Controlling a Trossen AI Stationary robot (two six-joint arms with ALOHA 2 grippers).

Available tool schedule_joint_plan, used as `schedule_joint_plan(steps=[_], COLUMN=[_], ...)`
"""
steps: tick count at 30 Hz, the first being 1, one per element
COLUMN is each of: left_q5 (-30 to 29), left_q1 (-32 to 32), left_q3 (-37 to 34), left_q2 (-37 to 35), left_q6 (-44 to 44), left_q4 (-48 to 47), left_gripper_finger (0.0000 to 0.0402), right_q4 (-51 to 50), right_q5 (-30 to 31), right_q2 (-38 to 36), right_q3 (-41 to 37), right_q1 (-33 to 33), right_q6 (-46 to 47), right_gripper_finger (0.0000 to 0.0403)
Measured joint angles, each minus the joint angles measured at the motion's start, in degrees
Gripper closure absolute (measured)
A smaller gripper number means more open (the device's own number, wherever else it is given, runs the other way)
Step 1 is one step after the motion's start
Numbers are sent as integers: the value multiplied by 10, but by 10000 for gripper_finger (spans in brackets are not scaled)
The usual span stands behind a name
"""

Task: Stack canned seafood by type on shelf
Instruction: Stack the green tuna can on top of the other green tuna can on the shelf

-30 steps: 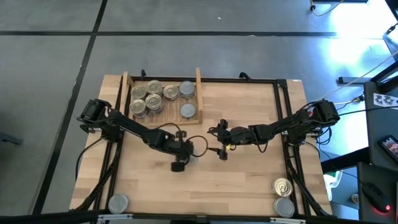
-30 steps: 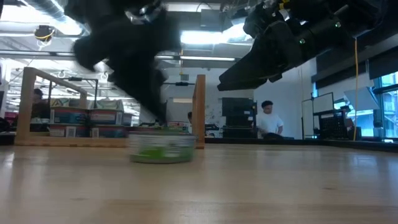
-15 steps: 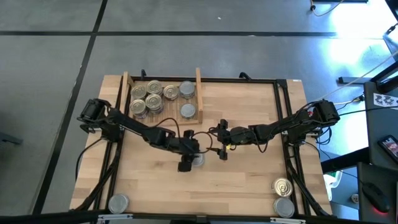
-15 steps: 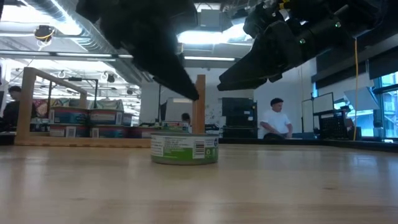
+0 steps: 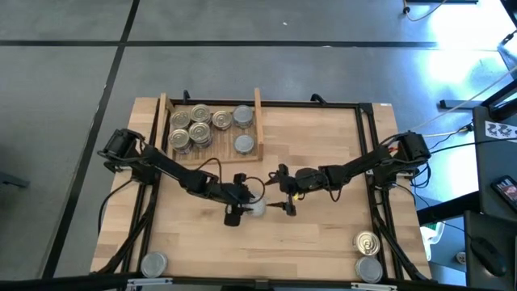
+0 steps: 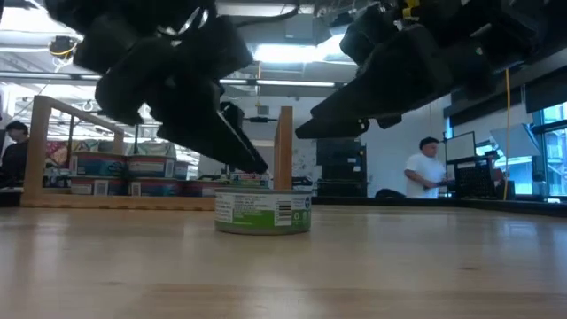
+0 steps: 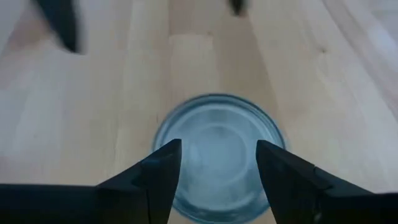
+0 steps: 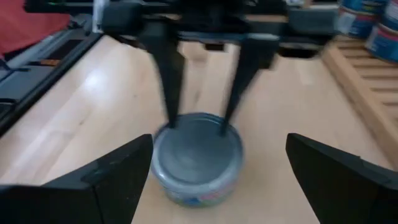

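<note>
Slats of pale wood form the shelf (image 5: pixel 212 129) at the far left of the table (image 5: pixel 323 234), its two upright side boards framing several short round tins (image 5: pixel 200 126), some golden-topped, some dull grey. Near the table's middle the left gripper (image 5: pixel 241 199) hangs over a lone grey-topped can (image 5: pixel 257 207); its fingers stand parted above the lid and grip nothing. The low view alone shows this can's green and white paper label (image 6: pixel 262 213) and the can standing flat on the wood. Just right of it the right gripper (image 5: pixel 285 188) hovers with fingers spread wide. More cans sit at the near corners: one grey (image 5: pixel 153 263) left, a golden one (image 5: pixel 367 242) and a grey one (image 5: pixel 369 269) right.
</note>
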Motion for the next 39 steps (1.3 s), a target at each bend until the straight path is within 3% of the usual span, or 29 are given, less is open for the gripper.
schedule_joint_plan(steps=[9,14,17,24,29,35,39], left_q5=[1,3,13,48,48,58,58], left_q1=[9,11,20,57,76,83,82], left_q3=[-85,-87,-90,-163,-192,-194,-195], left_q2=[22,46,56,63,64,64,65], left_q6=[-6,-7,-22,-76,-110,-124,-127], left_q4=[140,159,173,319,366,373,380], left_gripper_finger=[214,220,223,227,227,227,226], right_q4=[6,-67,-148,-285,-293,-282,-251], right_q5=[5,21,61,157,266,302,360], right_q2=[70,118,130,129,129,160,194], right_q3=[64,127,159,203,203,205,223], right_q1=[61,74,80,99,113,102,99], right_q6=[-53,-119,-158,-252,-306,-359,-388], right_gripper_finger=[33,33,33,33,33,33,41])
